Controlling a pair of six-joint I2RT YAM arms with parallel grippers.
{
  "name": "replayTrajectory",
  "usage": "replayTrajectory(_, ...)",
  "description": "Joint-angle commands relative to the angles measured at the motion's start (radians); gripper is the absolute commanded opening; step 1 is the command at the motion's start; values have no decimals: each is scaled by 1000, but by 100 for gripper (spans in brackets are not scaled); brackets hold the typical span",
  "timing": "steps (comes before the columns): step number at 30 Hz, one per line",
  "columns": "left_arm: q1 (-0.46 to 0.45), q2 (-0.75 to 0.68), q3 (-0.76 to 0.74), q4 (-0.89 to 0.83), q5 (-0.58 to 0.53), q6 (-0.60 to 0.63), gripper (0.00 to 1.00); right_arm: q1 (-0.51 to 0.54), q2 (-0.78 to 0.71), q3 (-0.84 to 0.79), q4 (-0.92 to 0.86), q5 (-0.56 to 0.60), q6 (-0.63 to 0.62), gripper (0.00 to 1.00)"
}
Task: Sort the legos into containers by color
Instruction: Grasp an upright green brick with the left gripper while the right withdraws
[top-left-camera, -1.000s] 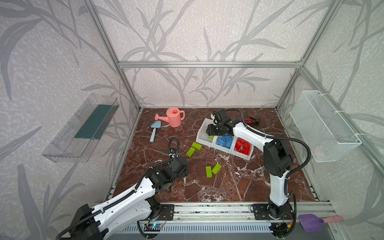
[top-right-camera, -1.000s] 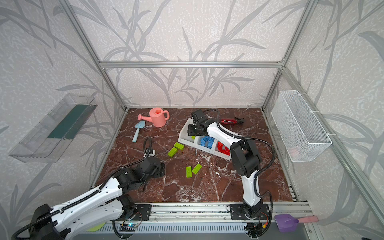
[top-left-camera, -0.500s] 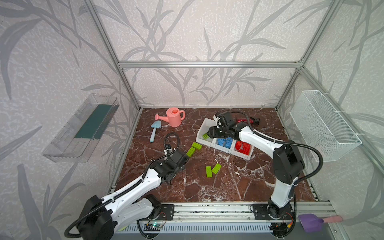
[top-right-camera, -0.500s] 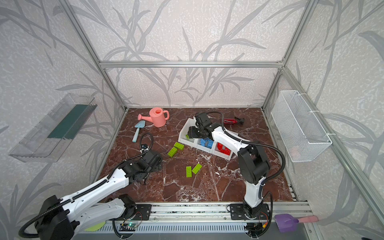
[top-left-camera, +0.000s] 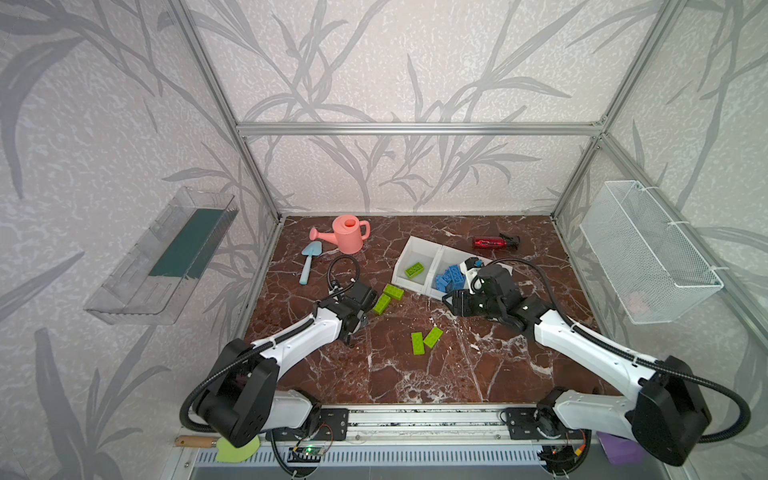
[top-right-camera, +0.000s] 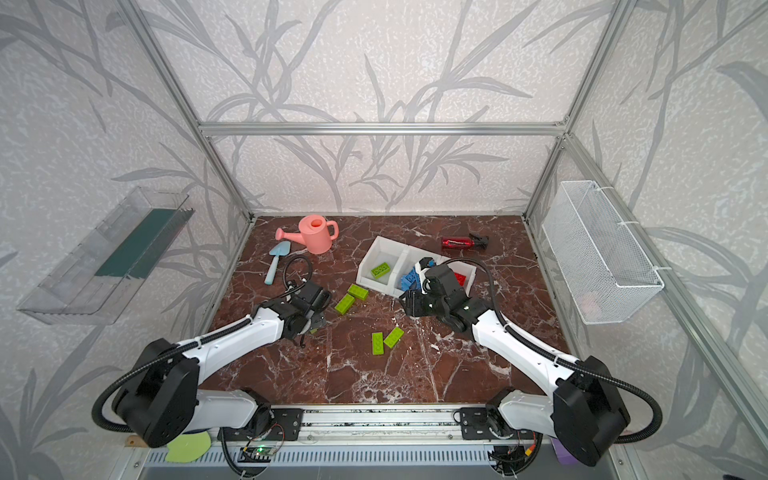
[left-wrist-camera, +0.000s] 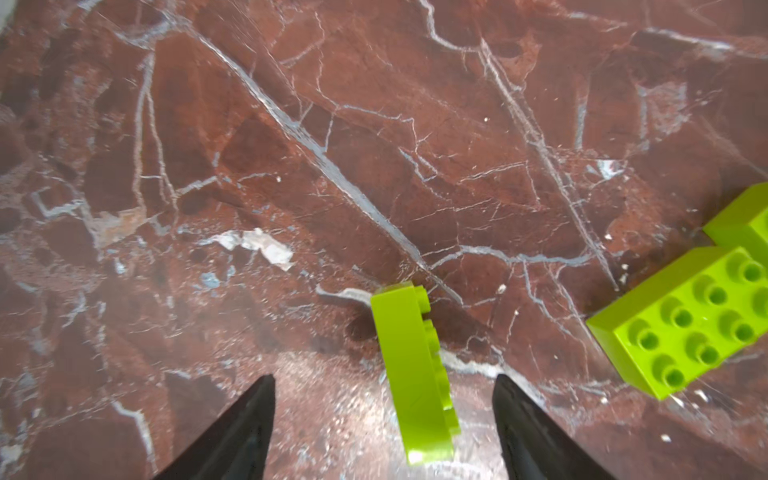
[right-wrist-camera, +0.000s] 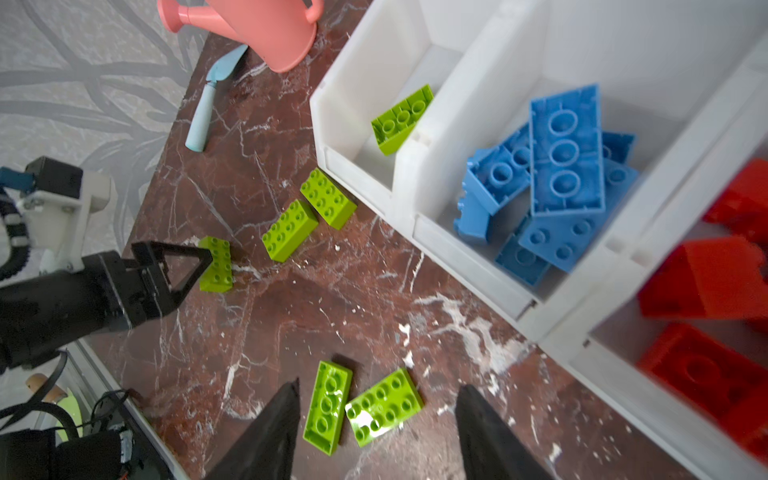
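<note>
I found the table (top-left-camera: 415, 374) carrying the containers (right-wrist-camera: 478, 91), three white bins joined in a row toward its far right. Red bricks (right-wrist-camera: 706, 278) lay in the end bin, blue bricks (right-wrist-camera: 565, 158) in the middle one, and a single green brick (right-wrist-camera: 401, 118) in the bin nearest the loose pieces. No red or blue piece was seen loose on the table; five green ones were. I judged the step in hand to be the green sort, the other two colours appearing complete. My left hand (left-wrist-camera: 384, 378) was low over the table, fingers apart, one on either side of the edge-standing brick (left-wrist-camera: 411, 374), with neither finger seen pressing it. My right hand (right-wrist-camera: 380, 384), fingers likewise apart and holding nothing, hung above the front pair (right-wrist-camera: 328, 407), two green bricks lying flat, touching or nearly so, apart from the bins. The near pair (right-wrist-camera: 289, 230) lay flat just beside the green bin's front wall. In my judgement the next move called for closing the left hand squarely on the edge-standing brick without tipping it, then lifting and carrying it to the green bin. The right hand would need to descend on one of the front pair only, its neighbour being liable to drag.
</note>
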Motion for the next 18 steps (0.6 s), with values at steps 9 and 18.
replayTrajectory(9,20,134,38,76,56,-33,48,-1,-173,-84,-89,103,-71,61)
replayTrajectory(18,19,144,49,97,84,-10,29,-2,-181,-110,-89,85,-67,61)
